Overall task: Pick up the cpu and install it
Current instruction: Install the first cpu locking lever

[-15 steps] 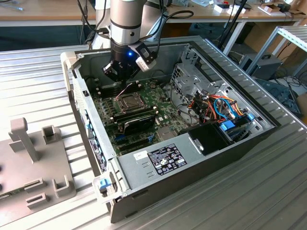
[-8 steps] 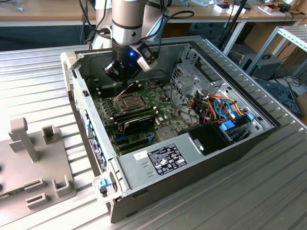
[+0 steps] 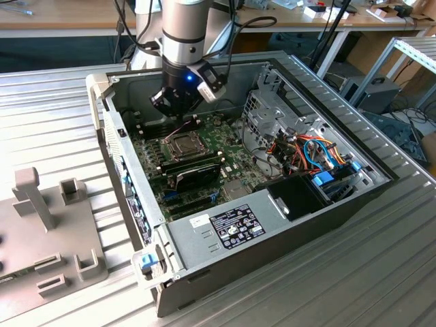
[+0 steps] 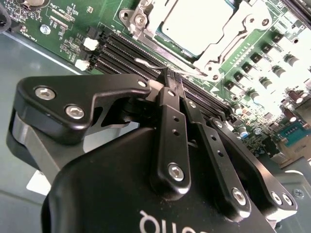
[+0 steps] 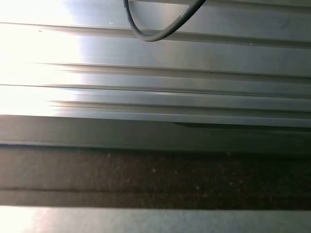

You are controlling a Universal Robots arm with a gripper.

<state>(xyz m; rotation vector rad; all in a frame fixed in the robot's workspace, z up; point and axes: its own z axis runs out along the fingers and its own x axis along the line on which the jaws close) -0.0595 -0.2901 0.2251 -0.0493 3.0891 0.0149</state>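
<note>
The cpu [image 4: 197, 23], a flat square chip with a pale silver top, lies in the motherboard socket with the metal frame [image 4: 228, 41] around its edges. In the exterior view the cpu [image 3: 182, 144] sits mid-board inside the open computer case [image 3: 286, 235]. My gripper [image 4: 173, 79] is shut, its two black fingers pressed together. Their tips are right at a thin wire lever [image 4: 146, 63] that runs along the socket's edge beside the memory slots. I cannot tell whether they touch it. The gripper [image 3: 182, 114] hangs just behind the socket in the exterior view.
A long black expansion card [image 3: 197, 175] lies just in front of the socket. A metal drive cage [image 3: 272, 116], coloured cables [image 3: 317, 153] and a power supply [image 3: 235, 225] fill the case's right side. A grey fixture [image 3: 48, 225] stands on the ribbed table. A black cable [image 5: 155, 31] hangs over aluminium rails.
</note>
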